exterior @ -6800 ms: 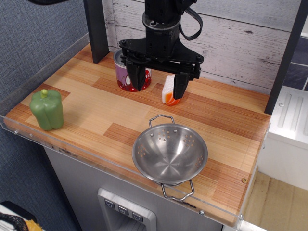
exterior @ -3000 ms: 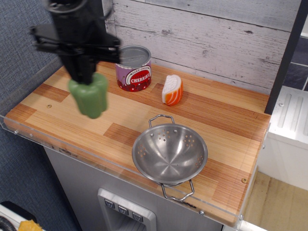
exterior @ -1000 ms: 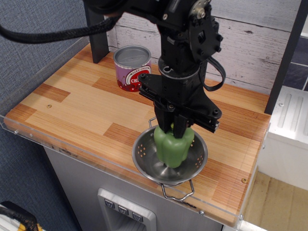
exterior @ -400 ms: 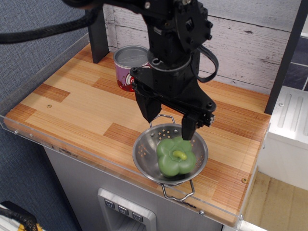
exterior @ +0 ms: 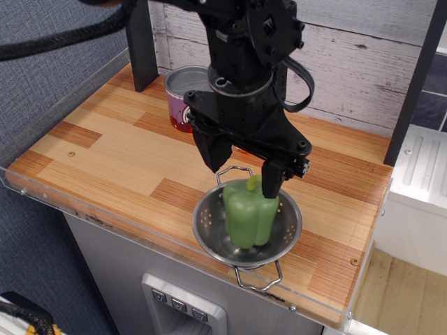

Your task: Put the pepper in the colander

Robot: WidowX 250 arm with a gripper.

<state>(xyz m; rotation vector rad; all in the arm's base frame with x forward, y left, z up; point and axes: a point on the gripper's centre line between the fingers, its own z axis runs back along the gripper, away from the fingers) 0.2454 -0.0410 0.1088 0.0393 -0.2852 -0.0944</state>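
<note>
- A green pepper point(exterior: 250, 213) stands upright inside a steel colander point(exterior: 210, 238) near the front edge of a wooden table point(exterior: 112, 150).
- Just above the colander hangs a black gripper point(exterior: 241, 169), its fingers point(exterior: 272, 179) spread apart and holding nothing.
- Behind the colander, a can point(exterior: 179, 98) shows partly past the arm.

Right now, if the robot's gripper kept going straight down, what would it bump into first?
Probably the pepper, sitting in the colander right under the open gripper. Depth is hard to judge from this one view.
</note>
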